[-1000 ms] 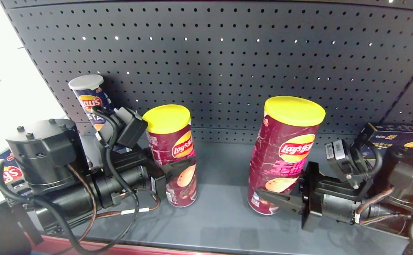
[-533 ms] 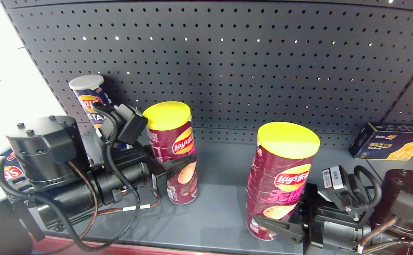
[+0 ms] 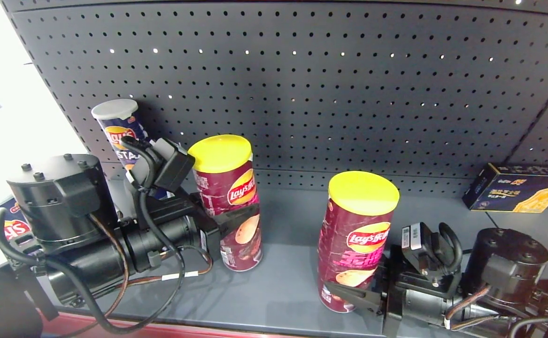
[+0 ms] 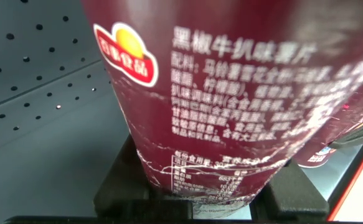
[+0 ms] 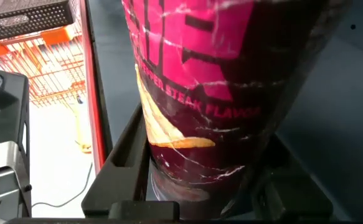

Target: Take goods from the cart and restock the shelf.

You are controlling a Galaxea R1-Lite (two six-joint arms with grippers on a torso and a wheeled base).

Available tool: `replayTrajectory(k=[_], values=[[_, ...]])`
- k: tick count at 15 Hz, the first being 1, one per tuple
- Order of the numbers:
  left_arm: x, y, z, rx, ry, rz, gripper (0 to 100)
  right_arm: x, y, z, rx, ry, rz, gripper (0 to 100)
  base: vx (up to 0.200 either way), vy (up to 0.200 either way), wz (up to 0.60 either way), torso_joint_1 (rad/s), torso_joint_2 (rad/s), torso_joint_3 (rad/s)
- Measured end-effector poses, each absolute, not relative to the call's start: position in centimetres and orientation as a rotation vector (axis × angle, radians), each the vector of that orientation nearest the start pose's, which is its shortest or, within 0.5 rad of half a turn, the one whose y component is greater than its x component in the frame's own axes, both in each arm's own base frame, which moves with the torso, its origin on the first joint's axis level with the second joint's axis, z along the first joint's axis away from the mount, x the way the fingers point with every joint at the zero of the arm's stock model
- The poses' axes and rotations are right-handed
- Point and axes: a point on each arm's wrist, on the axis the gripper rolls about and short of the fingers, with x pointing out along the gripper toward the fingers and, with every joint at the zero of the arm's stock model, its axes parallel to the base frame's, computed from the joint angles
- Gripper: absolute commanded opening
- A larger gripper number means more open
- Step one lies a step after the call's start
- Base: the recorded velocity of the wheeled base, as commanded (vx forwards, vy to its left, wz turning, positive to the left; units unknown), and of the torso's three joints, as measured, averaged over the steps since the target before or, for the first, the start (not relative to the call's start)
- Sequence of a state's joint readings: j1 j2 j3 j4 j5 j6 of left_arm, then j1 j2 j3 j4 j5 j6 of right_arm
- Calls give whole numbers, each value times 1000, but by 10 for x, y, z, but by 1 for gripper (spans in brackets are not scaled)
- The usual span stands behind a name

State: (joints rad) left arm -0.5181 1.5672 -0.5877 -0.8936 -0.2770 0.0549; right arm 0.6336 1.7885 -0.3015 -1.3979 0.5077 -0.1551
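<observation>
The right maroon can (image 3: 356,244), yellow lid, stands slightly tilted near the front edge of the shelf (image 3: 283,281). The right gripper (image 3: 351,288) is clamped low on its body (base contact with deck unclear). The left maroon can (image 3: 229,197) is upright, farther back, with the left gripper (image 3: 238,225) closed around its lower half. A blue can (image 3: 116,129) stands behind it against the pegboard (image 3: 302,84). A dark box (image 3: 518,188) lies far right.

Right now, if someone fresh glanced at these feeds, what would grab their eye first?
Two chip cans with bright yellow lids stand out against the dark pegboard: the left maroon can is gripped by the left end effector, and the right maroon can sits nearer the shelf's front edge in the right end effector. Next come a blue can with a white lid at the back left and a dark box at the far right.
</observation>
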Motion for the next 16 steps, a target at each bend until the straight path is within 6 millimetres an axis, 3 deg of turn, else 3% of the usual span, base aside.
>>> replayTrajectory(k=[5, 6, 11, 16], values=[[223, -134, 189, 61, 55, -796, 0, 199, 160, 114, -146, 17, 1131, 0, 0, 0, 0, 0, 0, 0], [223, -134, 189, 61, 52, -796, 0, 199, 160, 113, -147, 18, 1130, 100, 0, 0, 0, 0, 0, 0], [222, -134, 188, 61, 57, -797, 0, 191, 154, 115, -149, 24, 1125, 100, 0, 0, 0, 0, 0, 0], [221, -134, 187, 61, 60, -798, 0, 161, 130, 135, -143, -53, 1111, 100, 0, 0, 0, 0, 0, 0]])
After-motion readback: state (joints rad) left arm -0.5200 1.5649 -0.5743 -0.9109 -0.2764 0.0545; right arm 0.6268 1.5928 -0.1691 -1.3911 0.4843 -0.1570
